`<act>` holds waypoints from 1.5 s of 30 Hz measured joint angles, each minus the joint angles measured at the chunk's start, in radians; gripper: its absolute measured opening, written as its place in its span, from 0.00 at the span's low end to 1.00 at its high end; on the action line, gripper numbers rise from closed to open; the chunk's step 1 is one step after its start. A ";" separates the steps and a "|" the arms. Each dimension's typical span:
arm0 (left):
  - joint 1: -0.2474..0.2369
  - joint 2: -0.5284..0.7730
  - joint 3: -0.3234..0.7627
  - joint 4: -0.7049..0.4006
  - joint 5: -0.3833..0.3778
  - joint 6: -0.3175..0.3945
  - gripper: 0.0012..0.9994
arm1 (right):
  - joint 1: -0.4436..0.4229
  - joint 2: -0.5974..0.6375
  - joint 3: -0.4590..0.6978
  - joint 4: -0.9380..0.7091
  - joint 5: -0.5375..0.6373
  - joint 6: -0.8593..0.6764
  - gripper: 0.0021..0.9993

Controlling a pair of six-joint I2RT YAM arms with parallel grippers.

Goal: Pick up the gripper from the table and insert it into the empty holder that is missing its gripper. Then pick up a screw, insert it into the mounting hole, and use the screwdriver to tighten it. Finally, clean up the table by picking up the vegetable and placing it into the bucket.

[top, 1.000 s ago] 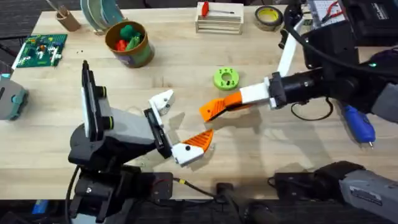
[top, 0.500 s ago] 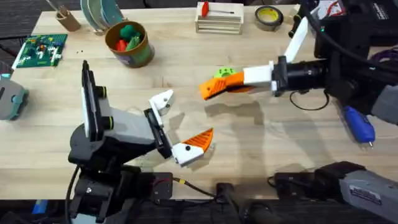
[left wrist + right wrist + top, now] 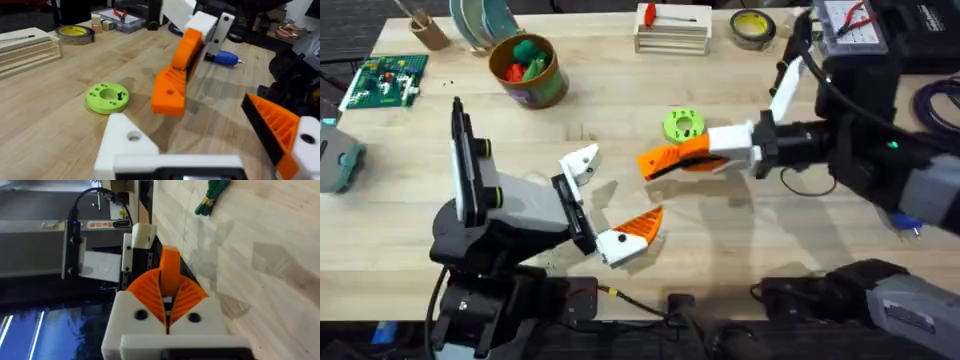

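The right pincer (image 3: 665,160) grips the orange gripper (image 3: 658,161), pointing at the empty white holder (image 3: 582,160). The left pincer (image 3: 610,205) waits wide open.

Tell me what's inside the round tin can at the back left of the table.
The bucket holds a green item and red-orange pieces against its orange inner wall. Whatever lies beneath them is covered.

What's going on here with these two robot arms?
The right gripper is shut on the gripper, a small orange ribbed fingertip, and holds it above the table beside a green disc. The left gripper is open and faces it: one finger carries an orange pad, while the holder on the other is bare white, its pad not yet fitted. The screwdriver lies on the table.
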 joint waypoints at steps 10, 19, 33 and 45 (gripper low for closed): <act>0.000 0.000 0.000 0.000 0.000 0.000 0.99 | 0.000 -0.344 -0.144 0.034 0.099 0.125 0.01; 0.000 0.000 0.000 0.000 0.000 0.000 0.99 | 0.007 -0.348 -0.256 0.319 0.226 0.316 0.01; 0.000 0.000 0.000 0.000 0.000 0.000 0.99 | 0.131 0.022 -0.261 0.865 0.217 0.496 0.01; 0.000 0.000 0.000 0.000 0.000 0.000 0.99 | 0.200 0.245 -0.261 1.108 0.179 0.601 0.01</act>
